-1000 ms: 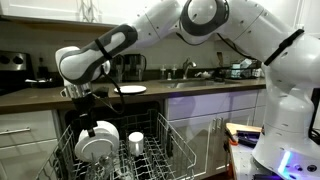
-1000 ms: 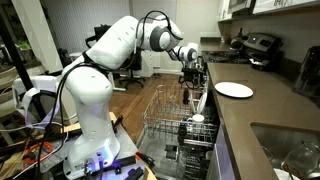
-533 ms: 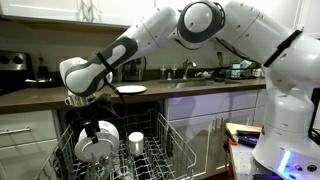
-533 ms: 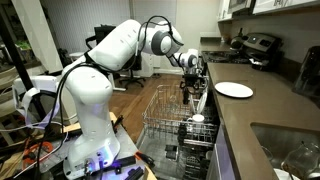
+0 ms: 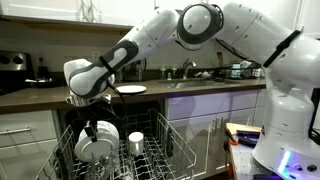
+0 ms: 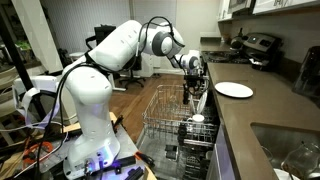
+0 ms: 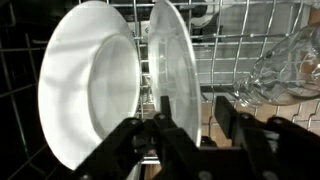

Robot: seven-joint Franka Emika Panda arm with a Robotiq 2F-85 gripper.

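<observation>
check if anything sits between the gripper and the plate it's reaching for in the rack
Nothing visible does. In the wrist view the gripper straddles the rim of the edge-on plate; a second plate stands close beside it, and a glass lies on the other side.

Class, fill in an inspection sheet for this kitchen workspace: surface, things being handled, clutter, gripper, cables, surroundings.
Surface: dark counter, with a spare plate on it.
Job's things: two white plates upright in the dishwasher rack.
Clutter: glass and cup in the rack.
Grippers: gripper astride one plate's rim; grip unclear.
Cables: tangle by the robot base.
Surroundings: stove, sink.
</observation>
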